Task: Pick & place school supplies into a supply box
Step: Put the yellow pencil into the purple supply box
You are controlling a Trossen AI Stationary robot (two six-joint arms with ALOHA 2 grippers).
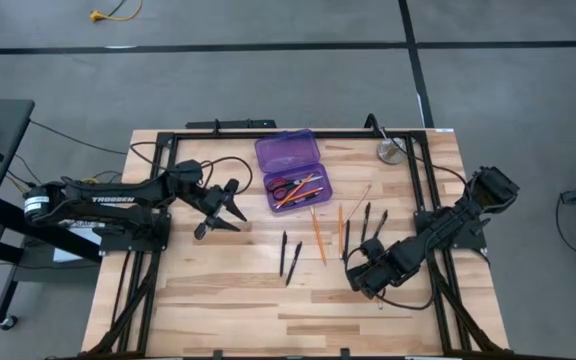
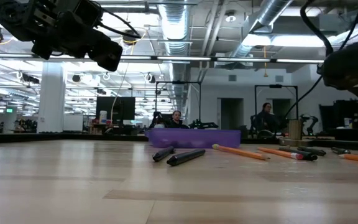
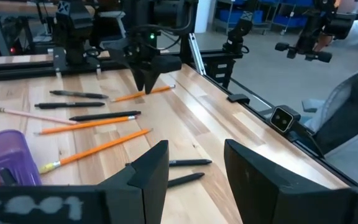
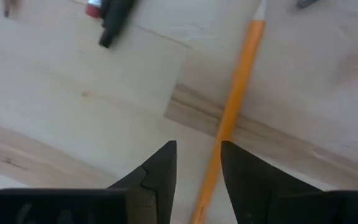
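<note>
Right claw (image 4: 198,180) released, low over counter (image 1: 218,290), pencil (image 4: 232,112) beside one finger. Left claw (image 1: 218,212) released, at 9 o'clock of box (image 1: 290,152).

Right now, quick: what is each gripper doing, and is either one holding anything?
Left gripper: fingers open, empty, above the table beside the supply box.
Right gripper: fingers open, holding nothing, low over an orange pencil.

The wooden table (image 1: 218,290) carries an open purple box (image 1: 293,170) near its back edge, a small metal disc (image 1: 389,152) at the back right, and loose orange pencils (image 1: 318,236) and black pens (image 1: 289,258) scattered in the middle.
</note>
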